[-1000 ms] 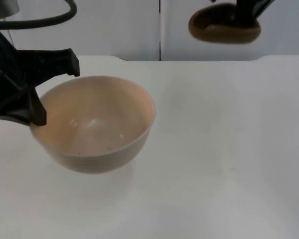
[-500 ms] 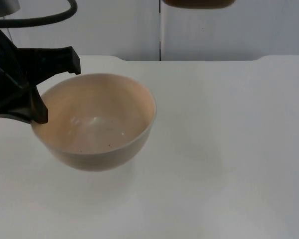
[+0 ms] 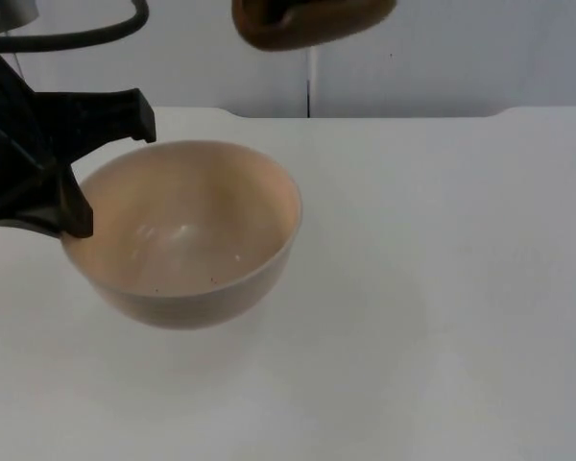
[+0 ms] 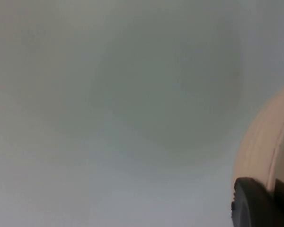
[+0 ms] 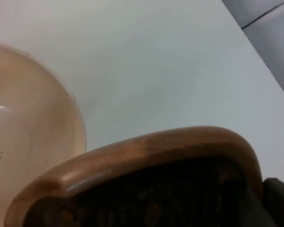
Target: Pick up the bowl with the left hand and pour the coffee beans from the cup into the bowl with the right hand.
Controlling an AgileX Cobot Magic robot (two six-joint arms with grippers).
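White surface [image 3: 442,288], evenly lit; grey partition wall [image 3: 461,58] behind with a dark vertical seam [image 3: 308,91].

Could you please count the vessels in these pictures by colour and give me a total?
Beige round bowl, held off the table at its rim by the left hand: 1
Brown cup of coffee beans, carried above by the right hand: 1
Total: 2

left gripper [image 3: 72,163]: matte black, angular, blocky fingers with squared tips | left fingertip [image 4: 258,203]: black, rounded edge | right fingertip [image 5: 279,196]: black, dark slab
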